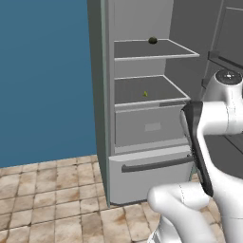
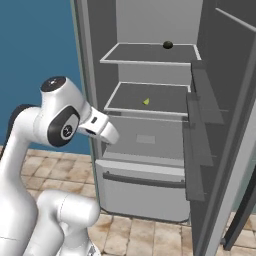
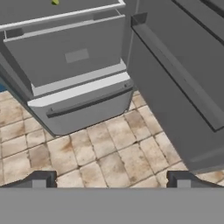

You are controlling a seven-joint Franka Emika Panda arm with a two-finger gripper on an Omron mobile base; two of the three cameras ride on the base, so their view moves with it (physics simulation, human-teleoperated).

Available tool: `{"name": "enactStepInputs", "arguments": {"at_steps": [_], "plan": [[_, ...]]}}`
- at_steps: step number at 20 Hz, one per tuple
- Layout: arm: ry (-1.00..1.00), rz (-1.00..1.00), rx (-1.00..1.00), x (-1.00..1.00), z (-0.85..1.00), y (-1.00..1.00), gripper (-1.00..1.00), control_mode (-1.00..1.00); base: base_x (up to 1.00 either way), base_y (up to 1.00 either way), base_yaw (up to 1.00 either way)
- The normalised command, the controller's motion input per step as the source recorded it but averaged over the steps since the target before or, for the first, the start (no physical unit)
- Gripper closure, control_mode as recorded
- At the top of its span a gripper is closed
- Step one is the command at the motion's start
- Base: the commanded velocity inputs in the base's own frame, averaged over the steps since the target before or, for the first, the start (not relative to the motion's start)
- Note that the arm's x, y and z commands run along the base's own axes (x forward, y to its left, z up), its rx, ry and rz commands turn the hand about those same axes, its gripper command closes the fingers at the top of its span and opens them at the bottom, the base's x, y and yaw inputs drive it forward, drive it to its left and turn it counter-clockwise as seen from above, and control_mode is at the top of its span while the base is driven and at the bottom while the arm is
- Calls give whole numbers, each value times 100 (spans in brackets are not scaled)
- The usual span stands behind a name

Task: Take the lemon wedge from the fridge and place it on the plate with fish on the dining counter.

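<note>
The fridge [image 1: 101,109] stands open in front of me, dark grey inside with pale-edged shelves. The lemon wedge [image 1: 145,94] is a tiny yellow-green speck lying on the second shelf [image 2: 150,97] and peeks in at the top edge of the hand view [image 3: 55,2]. My gripper [image 3: 111,181] is open, its dark fingertips [image 3: 39,179] wide apart with nothing between them. It hangs in front of the fridge, over the tiled floor and higher than the wedge. The plate with fish and the dining counter are out of view.
A dark olive ball [image 1: 152,41] sits on the top shelf [image 2: 150,52]. The open fridge door [image 2: 215,125] with its bins stands to the right. A closed bottom drawer [image 3: 83,103] with a bar handle sits below the shelves. A blue wall [image 1: 42,76] is at left.
</note>
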Motion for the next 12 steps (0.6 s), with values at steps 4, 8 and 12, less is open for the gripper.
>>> {"name": "enactStepInputs", "arguments": {"at_steps": [4,8,12], "plan": [[0,2,5,-4,25,15,-100,-100,0,0,0],[0,0,0,0,0,0,-100,-100,0,0,0],[0,0,0,0,0,0,-100,-100,0,0,0]]}}
